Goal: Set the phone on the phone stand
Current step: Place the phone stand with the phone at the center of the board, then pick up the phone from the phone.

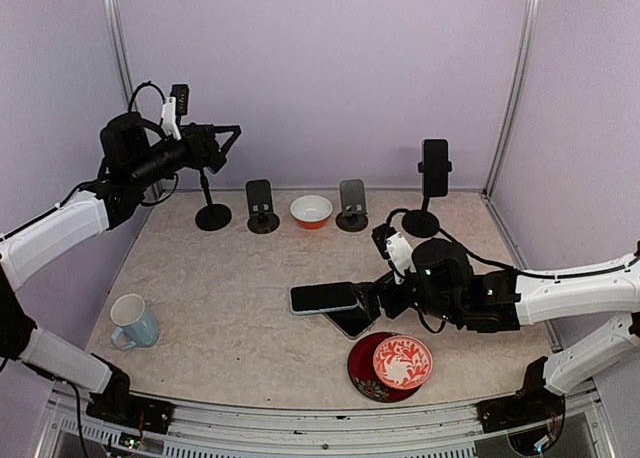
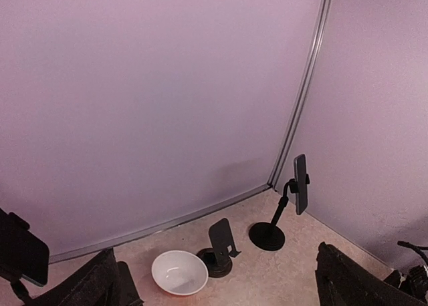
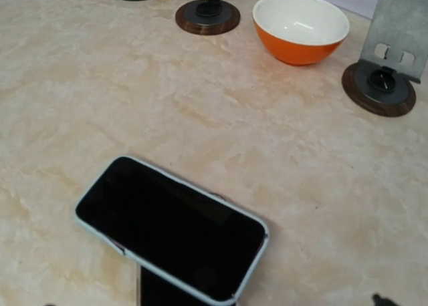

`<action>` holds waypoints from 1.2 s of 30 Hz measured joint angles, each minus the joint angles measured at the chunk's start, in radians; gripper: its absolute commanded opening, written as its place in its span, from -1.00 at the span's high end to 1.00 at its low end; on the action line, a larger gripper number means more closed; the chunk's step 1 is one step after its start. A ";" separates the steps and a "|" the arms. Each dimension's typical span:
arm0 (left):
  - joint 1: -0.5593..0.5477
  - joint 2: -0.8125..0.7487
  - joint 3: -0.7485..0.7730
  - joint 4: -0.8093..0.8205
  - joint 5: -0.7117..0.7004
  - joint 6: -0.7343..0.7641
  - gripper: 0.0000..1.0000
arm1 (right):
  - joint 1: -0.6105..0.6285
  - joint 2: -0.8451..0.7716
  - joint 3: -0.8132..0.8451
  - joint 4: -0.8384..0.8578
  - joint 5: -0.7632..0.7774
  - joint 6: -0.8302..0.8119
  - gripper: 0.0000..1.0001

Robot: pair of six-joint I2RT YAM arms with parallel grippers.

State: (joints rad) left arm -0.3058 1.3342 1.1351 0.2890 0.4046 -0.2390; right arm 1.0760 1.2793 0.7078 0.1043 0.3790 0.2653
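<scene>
Left jaws wide apart, empty, upper left over a pole stand. Right jaws apart, empty, just right of the phone, which lies flat mid-frame on the counter, overlapping a dark phone.

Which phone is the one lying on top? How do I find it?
Find the middle of the beige marbled table, just left of the right gripper. Two phones overlap there. The top phone has a pale rim; the dark phone beneath has a thinner one.
</scene>
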 measured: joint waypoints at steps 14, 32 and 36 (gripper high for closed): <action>-0.385 0.381 0.179 -0.314 -0.023 0.327 -0.98 | 0.000 -0.131 -0.042 -0.073 0.070 0.125 -1.00; -0.520 0.658 0.159 -0.563 -0.077 0.631 -0.98 | 0.000 -0.197 -0.052 -0.139 0.120 0.114 -1.00; -0.533 0.668 0.162 -0.558 -0.122 0.648 -0.98 | -0.001 -0.197 -0.069 -0.127 0.105 0.114 -1.00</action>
State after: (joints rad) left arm -0.8387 2.0022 1.2972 -0.2695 0.2821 0.4091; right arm 1.0752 1.0824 0.6392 -0.0223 0.4843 0.3794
